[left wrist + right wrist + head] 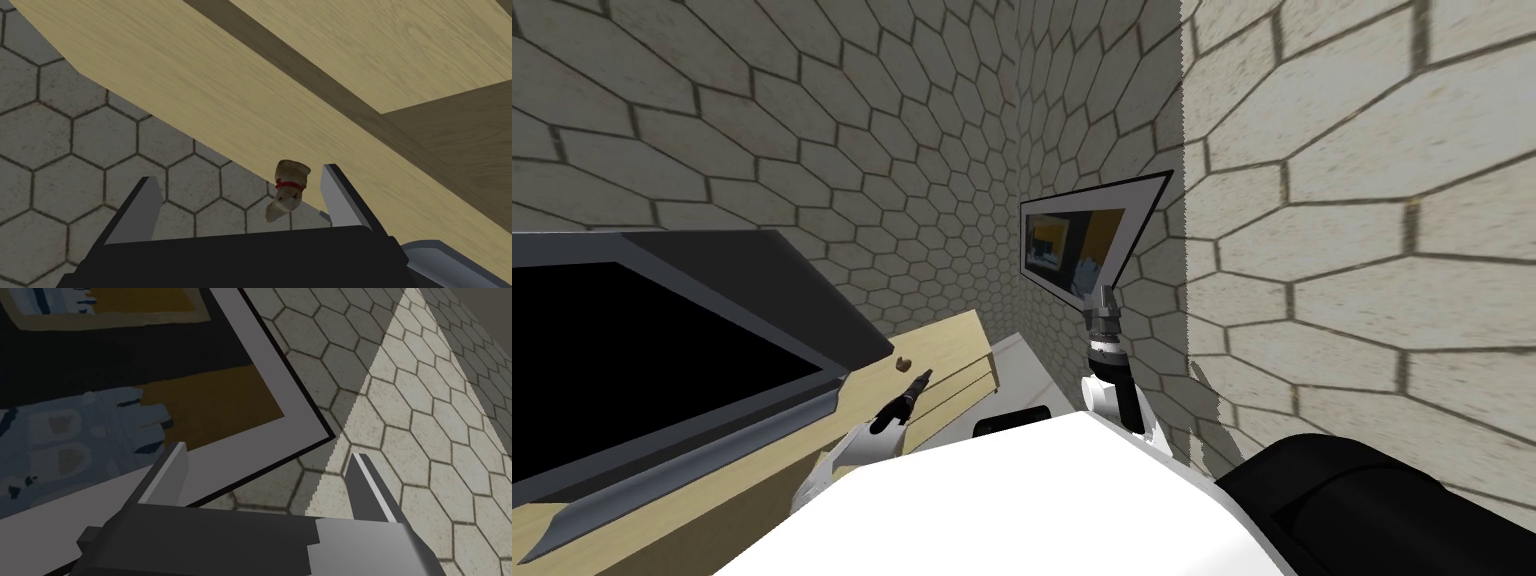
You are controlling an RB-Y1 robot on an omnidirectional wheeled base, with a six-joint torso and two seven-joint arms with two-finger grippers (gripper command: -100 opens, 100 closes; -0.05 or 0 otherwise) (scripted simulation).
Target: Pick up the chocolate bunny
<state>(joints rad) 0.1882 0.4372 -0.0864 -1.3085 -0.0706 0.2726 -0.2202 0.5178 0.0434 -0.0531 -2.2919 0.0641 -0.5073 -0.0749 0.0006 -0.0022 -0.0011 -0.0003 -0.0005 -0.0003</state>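
While left end effector (240, 175) gapes, bunny (287, 191) near, long axis aslant

Bunny (287, 190): one, pale brown, red collar, at the table (200, 90) edge. Table: one, light wood. Screen (642, 350): one, black in a grey frame, at the table's left end. Picture (1087, 245): one, framed, on the wall. Grippers: two, left gripper (240, 174) and right gripper (267, 452); two fingers (167, 470) each, four in all. Tiles (932, 150): hexagonal, too many to count.
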